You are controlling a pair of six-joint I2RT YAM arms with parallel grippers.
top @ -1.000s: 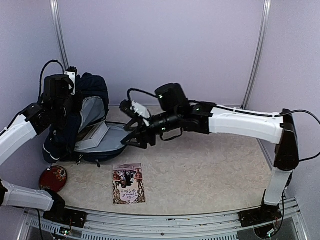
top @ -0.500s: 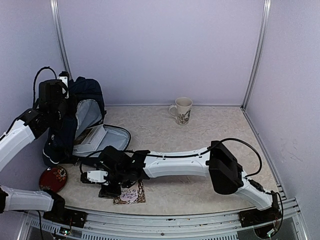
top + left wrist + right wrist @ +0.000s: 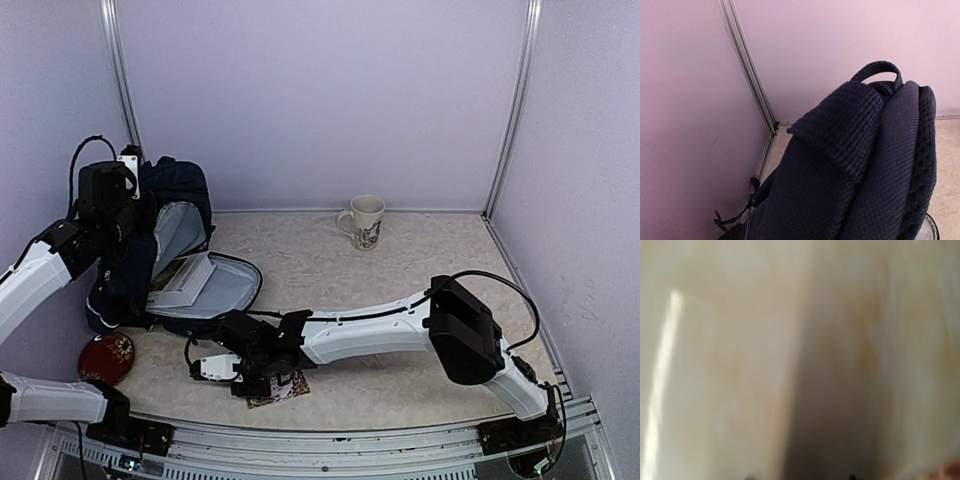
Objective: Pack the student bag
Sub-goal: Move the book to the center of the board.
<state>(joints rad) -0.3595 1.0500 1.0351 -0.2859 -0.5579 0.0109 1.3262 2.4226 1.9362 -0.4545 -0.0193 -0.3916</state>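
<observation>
Student bag [image 3: 185, 185] near left wall [image 3: 50, 100]

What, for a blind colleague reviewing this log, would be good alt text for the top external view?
The right gripper reaches low over a small illustrated booklet near the front edge. The left gripper is at the upright navy student bag on the left, its front flap open showing grey lining; a red disc lies nearby, a mug at the back.
</observation>
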